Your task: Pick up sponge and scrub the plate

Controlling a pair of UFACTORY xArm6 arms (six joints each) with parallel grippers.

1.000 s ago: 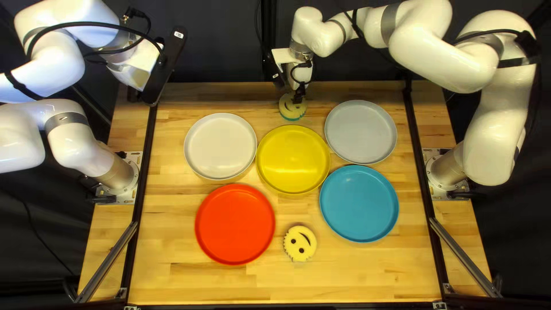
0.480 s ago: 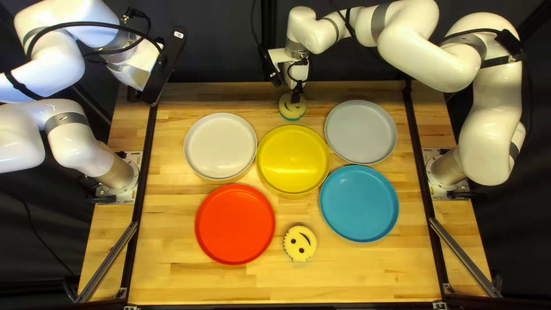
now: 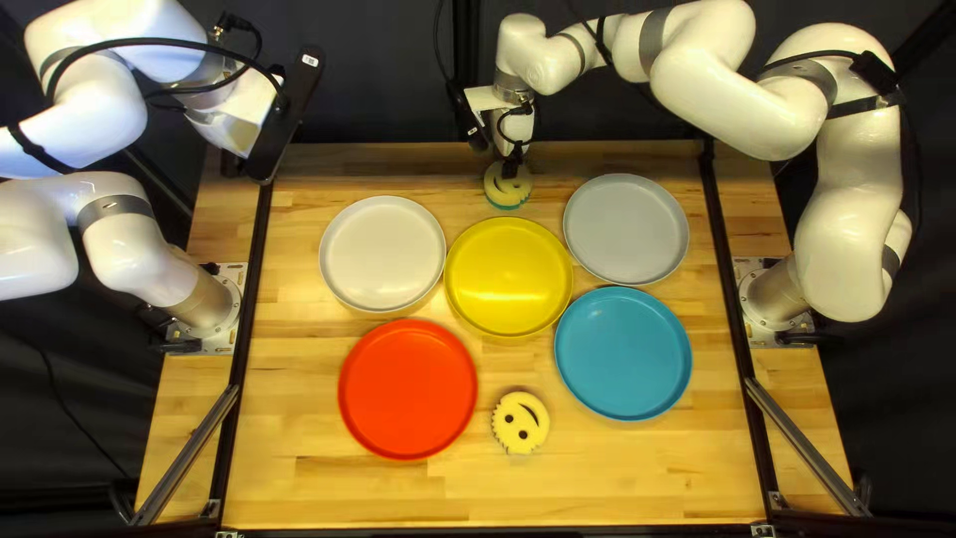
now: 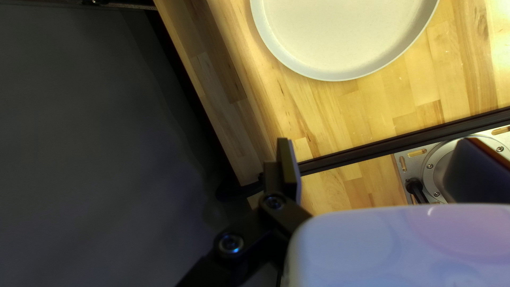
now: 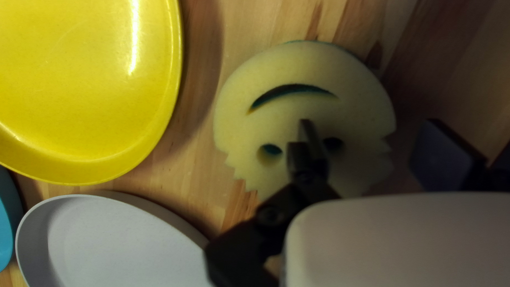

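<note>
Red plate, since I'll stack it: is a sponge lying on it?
No, the far sponge and near sponge lie on the table, off the red plate.

Right claw (image 3: 496, 155) hides part of sponge (image 3: 506, 189). Wrist views crop white plate (image 4: 340, 37), yellow plate (image 5: 79, 90), grey plate (image 5: 117, 244), blue plate (image 5: 4, 223).

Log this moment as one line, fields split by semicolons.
right gripper: closing, at far sponge; left gripper: open, empty; far sponge: ungripped, beyond yellow plate; near sponge: between red plate and blue plate
</note>
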